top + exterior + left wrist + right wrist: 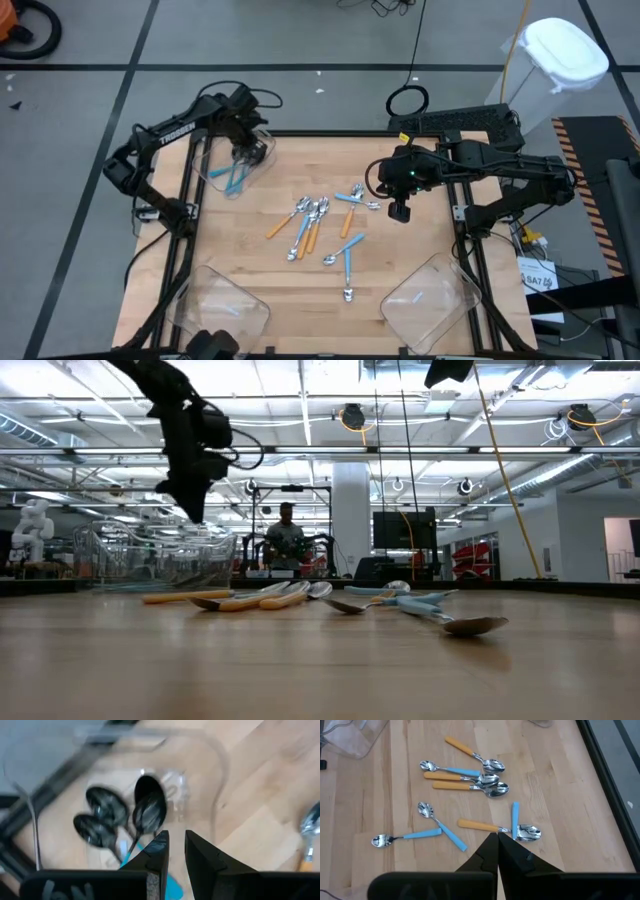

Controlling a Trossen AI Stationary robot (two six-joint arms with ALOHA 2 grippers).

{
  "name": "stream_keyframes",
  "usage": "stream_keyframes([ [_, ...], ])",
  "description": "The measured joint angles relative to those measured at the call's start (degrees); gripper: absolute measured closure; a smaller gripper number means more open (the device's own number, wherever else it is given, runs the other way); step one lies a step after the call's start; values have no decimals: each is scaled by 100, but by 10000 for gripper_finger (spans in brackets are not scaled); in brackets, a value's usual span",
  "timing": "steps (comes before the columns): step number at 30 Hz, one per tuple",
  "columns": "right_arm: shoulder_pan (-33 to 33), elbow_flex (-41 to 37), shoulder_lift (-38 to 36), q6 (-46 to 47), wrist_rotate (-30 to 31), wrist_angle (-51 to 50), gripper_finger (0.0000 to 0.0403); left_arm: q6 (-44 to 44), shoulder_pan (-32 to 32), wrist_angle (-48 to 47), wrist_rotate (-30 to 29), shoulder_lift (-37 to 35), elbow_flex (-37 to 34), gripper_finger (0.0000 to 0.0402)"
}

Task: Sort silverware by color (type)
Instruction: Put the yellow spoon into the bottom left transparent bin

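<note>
The silverware is only partly sorted. 4 black-bowled spoons with blue handles (120,817) already lie in the clear bin (215,160) at the table's (420,255) far left corner, while the rest still sit loose in the pile (325,225) at the table's middle: about 9 silver-bowled spoons, some with orange handles (470,785), some with blue (462,771). Of the 2 other bins at the near edge of the table, the near-right bin (432,302) may hold 1 small blue piece, though I cannot tell.

The left pincer (173,851) hangs right above the far-left bin, jaws a narrow gap apart and empty. The right pincer (497,840) hovers over the far right side of the pile, jaws pressed together with nothing between them.

By my judgement roughly a quarter is done; the orange and blue silver spoons remain to be separated.
</note>
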Motion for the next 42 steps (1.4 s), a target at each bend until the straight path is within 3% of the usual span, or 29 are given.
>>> stream_keyframes([
  [13,-1,0,0,-368,-9,-586,403,126,-1222,65,5,4,387,339],
  [22,2,2,-58,-560,-221,-767,403,-465,-2410,195,23,4,387,339],
  [33,7,2,-208,-730,-350,-990,403,-2114,-3471,339,22,7,387,339],
  [42,-37,2,-232,-1630,-345,-619,403,-3260,-4297,74,43,7,385,339],
])
